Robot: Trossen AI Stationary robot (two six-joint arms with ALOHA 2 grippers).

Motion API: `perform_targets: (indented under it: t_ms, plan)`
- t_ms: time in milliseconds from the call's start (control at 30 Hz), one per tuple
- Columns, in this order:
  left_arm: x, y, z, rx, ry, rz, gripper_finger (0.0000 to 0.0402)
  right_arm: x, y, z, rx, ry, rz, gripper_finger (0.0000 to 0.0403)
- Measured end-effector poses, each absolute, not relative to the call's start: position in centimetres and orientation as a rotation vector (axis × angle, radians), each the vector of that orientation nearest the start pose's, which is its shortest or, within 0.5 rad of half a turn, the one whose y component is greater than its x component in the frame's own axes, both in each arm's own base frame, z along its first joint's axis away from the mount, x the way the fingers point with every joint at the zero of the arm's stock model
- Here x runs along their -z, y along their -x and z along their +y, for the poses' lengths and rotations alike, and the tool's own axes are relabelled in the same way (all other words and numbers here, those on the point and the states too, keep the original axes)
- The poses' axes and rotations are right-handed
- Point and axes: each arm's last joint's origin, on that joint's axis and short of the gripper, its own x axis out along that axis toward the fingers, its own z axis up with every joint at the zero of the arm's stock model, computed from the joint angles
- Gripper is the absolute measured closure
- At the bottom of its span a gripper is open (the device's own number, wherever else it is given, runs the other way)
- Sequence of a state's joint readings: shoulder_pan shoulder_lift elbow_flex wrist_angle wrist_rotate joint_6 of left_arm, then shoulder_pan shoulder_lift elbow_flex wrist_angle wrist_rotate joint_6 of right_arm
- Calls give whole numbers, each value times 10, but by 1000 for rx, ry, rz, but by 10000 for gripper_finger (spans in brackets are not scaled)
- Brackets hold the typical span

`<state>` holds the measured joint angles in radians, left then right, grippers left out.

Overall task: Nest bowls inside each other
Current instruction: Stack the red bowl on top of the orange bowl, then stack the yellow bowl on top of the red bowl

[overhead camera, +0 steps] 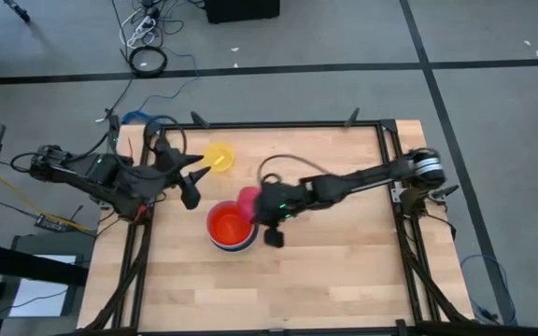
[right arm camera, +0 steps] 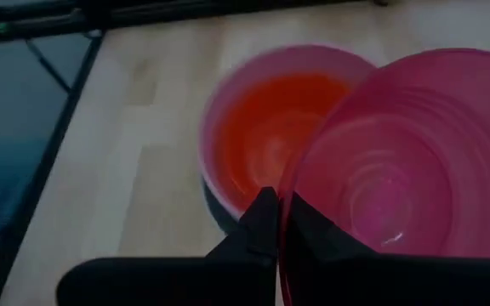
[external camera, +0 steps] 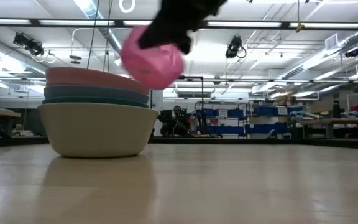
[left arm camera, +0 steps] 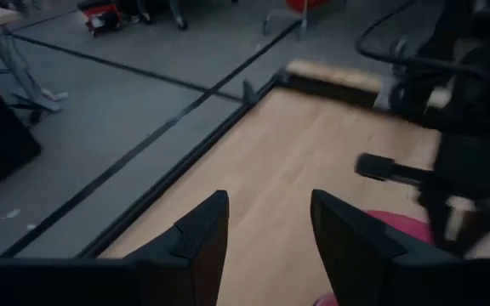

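A stack of nested bowls [overhead camera: 230,227] stands on its pale grey-white bottom bowl [external camera: 98,127] at the table's middle, and its top bowl shows red-orange [right arm camera: 270,136]. My right gripper [right arm camera: 277,223] is shut on a pink bowl [overhead camera: 247,200], which hangs tilted over the stack's far right rim [external camera: 153,59]. A small yellow bowl [overhead camera: 219,156] sits on the wood farther back. My left gripper [left arm camera: 266,238] hovers open with nothing between its fingers, left of the stack [overhead camera: 194,179]. My right gripper pinches the pink bowl's rim [right arm camera: 284,197], with one finger [right arm camera: 258,225] outside the wall and the other inside. The fingers slant down from the table's right side. The bowl is lifted clear of the table and tilted, beside the top of the stack.
A black frame rail [overhead camera: 288,124] runs along the table's far edge, with side rails [overhead camera: 392,187] on left and right. Bare wood [overhead camera: 334,280] lies near and to the right of the stack. Cables [overhead camera: 148,58] lie on the floor beyond the far edge.
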<state>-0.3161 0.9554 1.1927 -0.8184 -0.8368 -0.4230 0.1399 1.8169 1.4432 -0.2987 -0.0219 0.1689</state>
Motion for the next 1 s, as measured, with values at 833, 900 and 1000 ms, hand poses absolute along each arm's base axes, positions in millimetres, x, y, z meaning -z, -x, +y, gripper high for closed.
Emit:
perform_targets:
  t_ms: [833, 900, 1000]
  plan:
    - [-345, -147, -20, -771, 9, 619, 225, -318, -422, 63, 185, 175, 839, 232]
    - [-325, -151, -15, -773, -64, 725, 228, -330, -407, 58, 252, 207, 860, 234]
    - [-291, -161, -4, -725, -176, 956, 237, -355, -385, 56, 304, 219, 842, 240]
